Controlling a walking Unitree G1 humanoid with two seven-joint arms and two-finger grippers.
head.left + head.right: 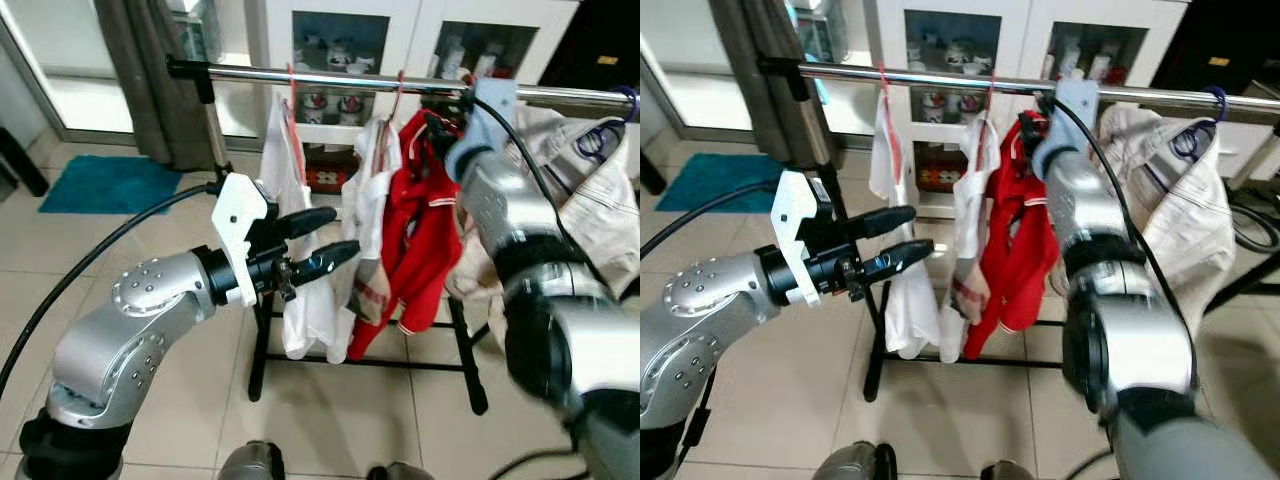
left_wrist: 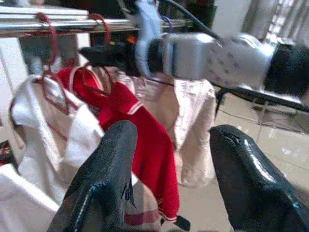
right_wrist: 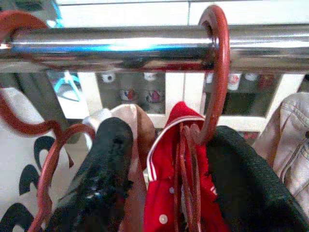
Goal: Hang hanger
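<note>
Hung clothes crowd the rail — bare bar stays open toward its left end.

The hanger is red, with its curved hook looped over the horizontal chrome rail and resting on top of it. It hangs upright and carries a red garment with white trim at the collar and cuffs. The garment hangs between a white shirt and a beige jacket.

A chrome rail spans the frame's top, bearing red hangers with a white shirt, red garment and beige clothing.
</note>
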